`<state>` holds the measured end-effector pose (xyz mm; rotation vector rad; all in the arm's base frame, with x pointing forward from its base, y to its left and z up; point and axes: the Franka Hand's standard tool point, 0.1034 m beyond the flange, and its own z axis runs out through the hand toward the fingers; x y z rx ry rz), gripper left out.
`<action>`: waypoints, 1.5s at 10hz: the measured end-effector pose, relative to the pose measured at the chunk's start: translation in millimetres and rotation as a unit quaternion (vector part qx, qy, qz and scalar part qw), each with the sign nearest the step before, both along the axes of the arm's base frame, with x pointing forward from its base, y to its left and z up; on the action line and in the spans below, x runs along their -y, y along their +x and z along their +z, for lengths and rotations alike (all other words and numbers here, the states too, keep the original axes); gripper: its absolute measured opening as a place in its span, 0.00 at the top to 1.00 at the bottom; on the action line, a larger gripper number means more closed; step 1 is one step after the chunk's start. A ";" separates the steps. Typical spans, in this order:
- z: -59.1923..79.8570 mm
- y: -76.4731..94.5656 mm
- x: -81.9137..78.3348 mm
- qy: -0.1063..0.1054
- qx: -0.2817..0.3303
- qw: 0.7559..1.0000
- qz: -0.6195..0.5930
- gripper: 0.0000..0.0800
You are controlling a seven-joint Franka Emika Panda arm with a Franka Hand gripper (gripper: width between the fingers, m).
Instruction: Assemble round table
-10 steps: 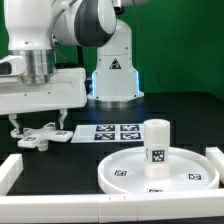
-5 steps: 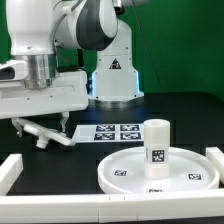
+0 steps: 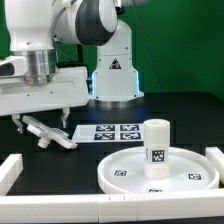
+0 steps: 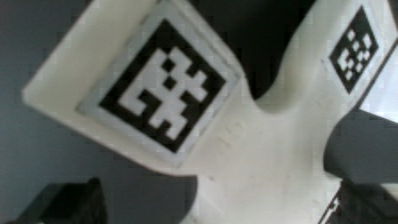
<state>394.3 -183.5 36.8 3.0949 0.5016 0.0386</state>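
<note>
In the exterior view, the pincer has its fingers spread apart, and the white plastic cross-shaped foot piece sits tilted just under them. In the wrist view, that foot piece is very near, between the dark fingertips.

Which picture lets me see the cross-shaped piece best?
The wrist view. The cross-shaped foot piece fills it, so two of its square tags show clearly, though its ends run out of the picture. In the exterior view the foot piece is small and tilted under the gripper, yet you see where it is.
</note>
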 end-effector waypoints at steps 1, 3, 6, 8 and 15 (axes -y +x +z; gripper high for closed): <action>-0.2 -0.1 -0.4 -0.001 0.001 1.000 0.000 0.19; -4.6 -7.0 -4.9 -0.015 0.014 1.000 0.007 0.19; -4.5 -5.8 -4.5 -0.013 0.013 1.000 0.006 0.19; -1.4 1.4 -7.5 -0.032 0.038 0.999 0.016 0.19; -4.6 2.0 -9.8 -0.047 0.052 0.997 0.031 0.19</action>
